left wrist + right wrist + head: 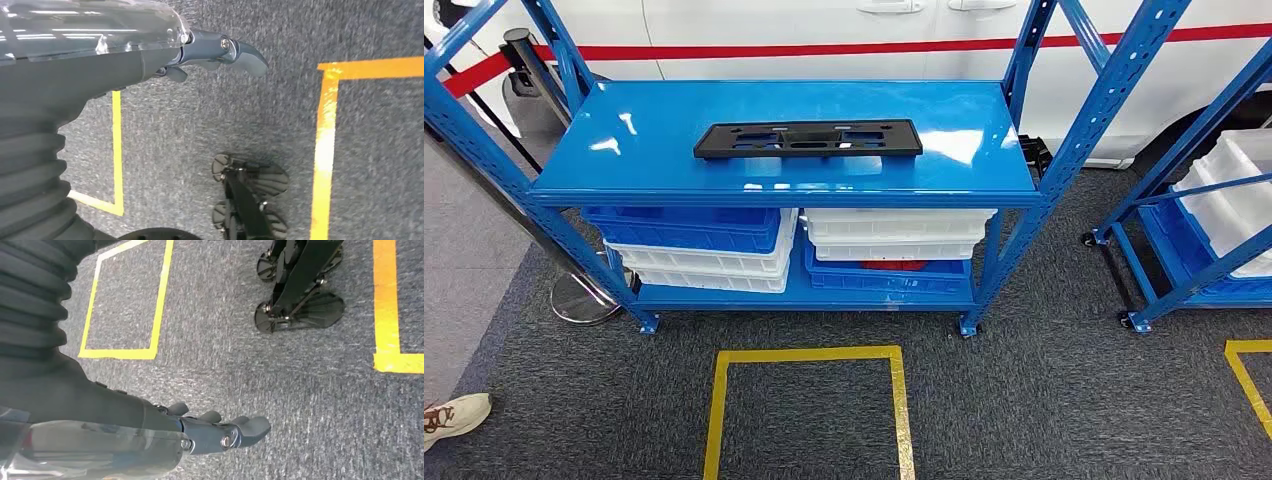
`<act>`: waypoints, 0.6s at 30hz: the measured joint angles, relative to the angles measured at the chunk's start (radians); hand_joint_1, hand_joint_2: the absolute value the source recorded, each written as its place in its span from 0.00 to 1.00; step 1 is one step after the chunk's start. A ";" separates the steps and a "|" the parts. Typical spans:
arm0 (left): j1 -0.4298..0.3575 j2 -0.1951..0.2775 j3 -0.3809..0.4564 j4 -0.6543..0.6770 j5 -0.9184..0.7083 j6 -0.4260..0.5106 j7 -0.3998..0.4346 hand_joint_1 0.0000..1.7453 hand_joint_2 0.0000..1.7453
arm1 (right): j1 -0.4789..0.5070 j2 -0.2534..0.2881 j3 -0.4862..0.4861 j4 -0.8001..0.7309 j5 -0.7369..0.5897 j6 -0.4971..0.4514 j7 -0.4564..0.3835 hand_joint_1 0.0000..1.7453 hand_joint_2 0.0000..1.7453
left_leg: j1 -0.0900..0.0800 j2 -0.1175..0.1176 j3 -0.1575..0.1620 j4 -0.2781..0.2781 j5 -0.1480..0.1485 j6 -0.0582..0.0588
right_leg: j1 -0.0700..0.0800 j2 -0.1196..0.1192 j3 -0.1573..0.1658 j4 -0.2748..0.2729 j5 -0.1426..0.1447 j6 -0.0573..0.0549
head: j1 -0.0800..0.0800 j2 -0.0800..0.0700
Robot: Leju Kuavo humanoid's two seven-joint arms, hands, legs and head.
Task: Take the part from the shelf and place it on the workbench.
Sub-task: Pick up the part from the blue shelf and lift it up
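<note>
Head view: high, facing forward-down at shelf (784,140), moderately near. Wrist views: close behind hanging hands, facing down at carpet (200,125); share yellow floor tape (160,295).

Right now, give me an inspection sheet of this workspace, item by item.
Surface: blue shelf top, glossy, carrying one part.
Job's things: black part lies flat on the shelf top, untouched.
Clutter: blue and white bins stacked on the lower level.
Hands: left hand and right hand hang over the carpet, holding nothing.
Cables: nothing seen.
Surroundings: yellow floor square, second rack, white car, a person's shoe.
</note>
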 joint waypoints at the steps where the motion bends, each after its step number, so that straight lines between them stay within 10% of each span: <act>1: -0.002 0.000 0.010 0.002 -0.006 0.000 -0.003 0.00 0.00 | -0.002 0.001 -0.010 0.002 0.010 0.002 -0.003 0.00 0.00 | 0.000 0.000 0.000 0.000 0.000 0.000 | 0.000 0.000 0.000 0.000 0.000 0.000 | 0.000 0.000; 5: -0.019 -0.004 0.074 0.015 -0.044 0.001 -0.026 0.00 0.00 | -0.019 0.009 -0.079 0.014 0.081 0.017 -0.029 0.00 1.00 | -0.001 0.000 0.000 0.001 0.000 0.000 | -0.001 0.000 0.000 -0.001 0.001 0.001 | 0.000 0.000; 9: -0.039 -0.009 0.146 0.031 -0.085 0.002 -0.051 0.00 0.00 | -0.050 0.023 -0.153 0.027 0.155 0.043 -0.085 0.00 1.00 | -0.004 0.000 -0.002 0.006 -0.002 0.003 | -0.004 0.001 0.000 -0.002 0.002 0.005 | 0.000 0.000; 13: -0.057 -0.011 0.211 0.044 -0.125 0.003 -0.072 0.00 0.00 | -0.094 0.041 -0.209 0.035 0.219 0.079 -0.157 0.00 0.00 | -0.006 0.000 -0.005 0.011 -0.002 0.008 | -0.006 0.001 0.000 -0.002 0.004 0.013 | 0.000 0.000; 18: -0.077 -0.019 0.282 0.056 -0.166 0.005 -0.094 0.00 0.00 | -0.138 0.058 -0.221 0.004 0.239 0.142 -0.259 0.00 0.00 | 0.004 0.006 0.007 -0.015 0.016 0.031 | 0.001 -0.004 -0.026 0.054 -0.033 0.026 | 0.002 0.000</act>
